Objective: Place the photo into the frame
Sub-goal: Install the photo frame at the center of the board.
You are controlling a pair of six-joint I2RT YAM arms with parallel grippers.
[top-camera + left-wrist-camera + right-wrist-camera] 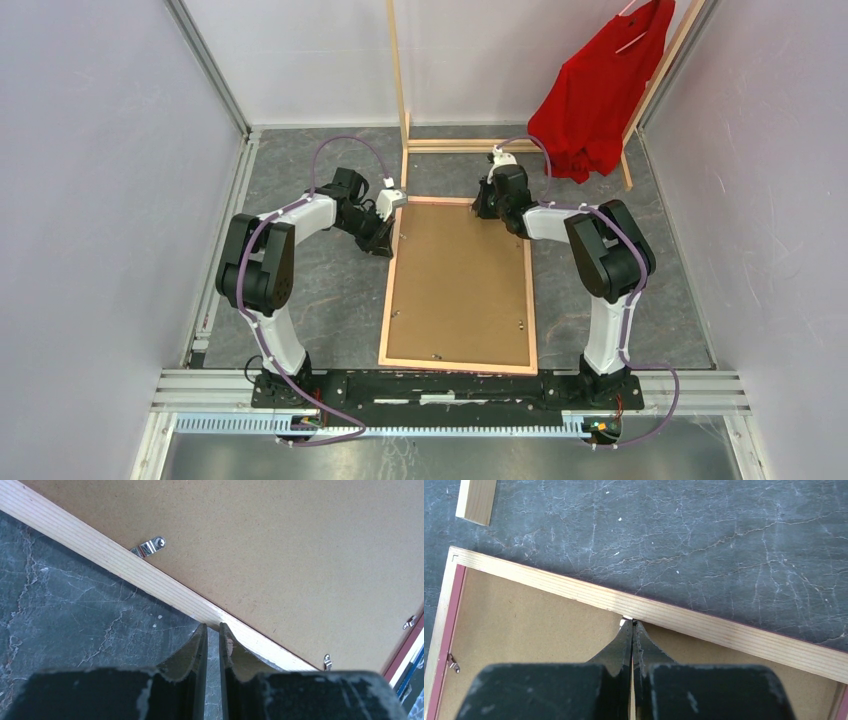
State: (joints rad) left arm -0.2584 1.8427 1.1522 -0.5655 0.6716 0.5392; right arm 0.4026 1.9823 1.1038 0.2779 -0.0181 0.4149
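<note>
The frame [460, 290] lies face down on the grey table, brown backing up and light wood edges around it. My left gripper [385, 245] is at its left edge near the far corner. In the left wrist view [213, 626] its jaws stand a narrow slit apart, tips at the wood edge [165, 587]. My right gripper [483, 210] is over the frame's far edge. In the right wrist view [632, 622] it is shut, tips on the backing against the far wood rail [704, 622], at a small pale tab. The photo is not in view.
A tall bare-wood clothes rack [398, 80] stands behind the frame, with a red garment [595, 95] hanging at its right. One rack foot [475, 500] lies close to the frame's far corner. Small metal clips [149, 546] sit along the backing. Walls close in both sides.
</note>
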